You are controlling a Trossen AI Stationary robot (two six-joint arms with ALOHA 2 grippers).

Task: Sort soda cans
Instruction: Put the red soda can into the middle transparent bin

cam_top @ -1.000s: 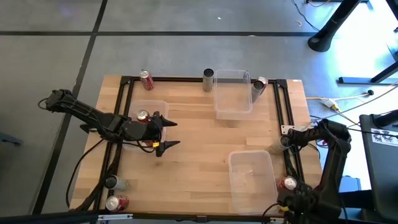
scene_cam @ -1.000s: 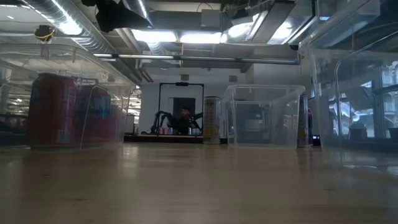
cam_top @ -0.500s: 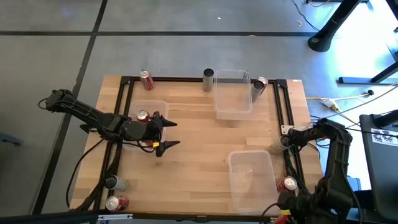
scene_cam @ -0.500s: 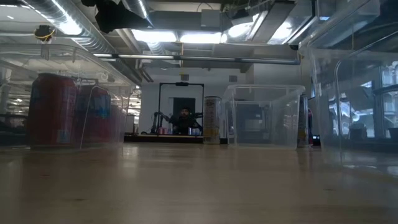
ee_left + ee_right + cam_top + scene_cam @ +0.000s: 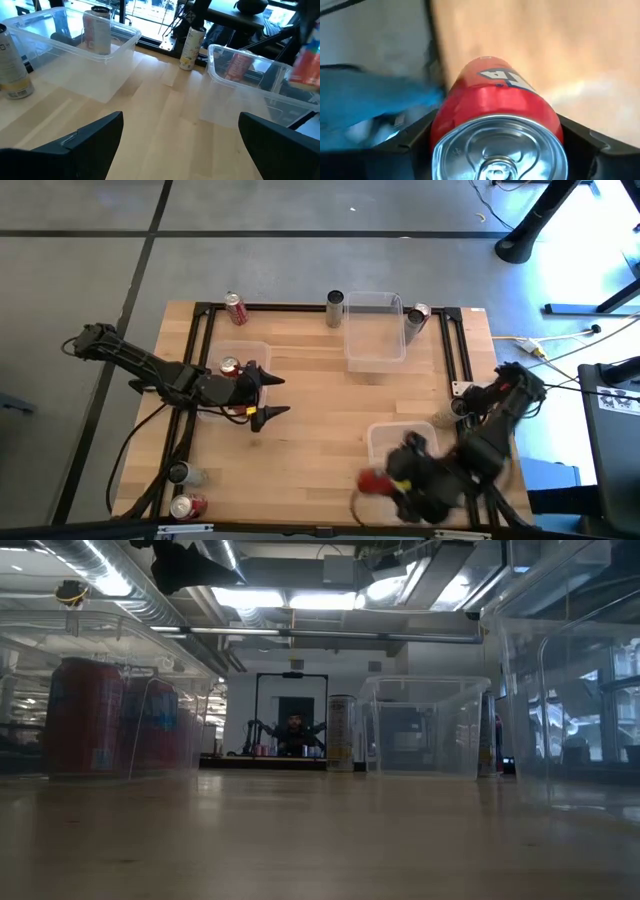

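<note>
My right gripper (image 5: 383, 480) is shut on a red soda can (image 5: 497, 107) with a silver top, held above the table, at the left side of the near right clear bin (image 5: 405, 442). My left gripper (image 5: 272, 395) waits open over the table beside the left bin (image 5: 243, 352), where a red can (image 5: 230, 367) stands upright. Upright on the table's edges stand more cans: a red one (image 5: 235, 308), a grey one (image 5: 335, 308) and a red one (image 5: 418, 315) at the far edge, a grey one (image 5: 180, 472) and a red one (image 5: 185, 505) at the near left. My right gripper pinches the red can's round wall (image 5: 442, 125) between its two fingers (image 5: 415, 142), one on each side. The can lies along the fingers, its silver top (image 5: 497, 152) toward the wrist. It is lifted clear of the table, slanting down from the fingers.
A third clear bin (image 5: 375, 330) stands at the far middle. A pale can (image 5: 191, 47) stands by the right rail. Black frame rails (image 5: 205, 340) run along the table's left, far and right sides. Bare wood (image 5: 320, 410) lies between the bins.
My right gripper has swung up from the table's near right corner toward the left, rolling as it went. The red can by the right rail is still there; another red can rides in the gripper, lifted clear. My left gripper has kept still.
</note>
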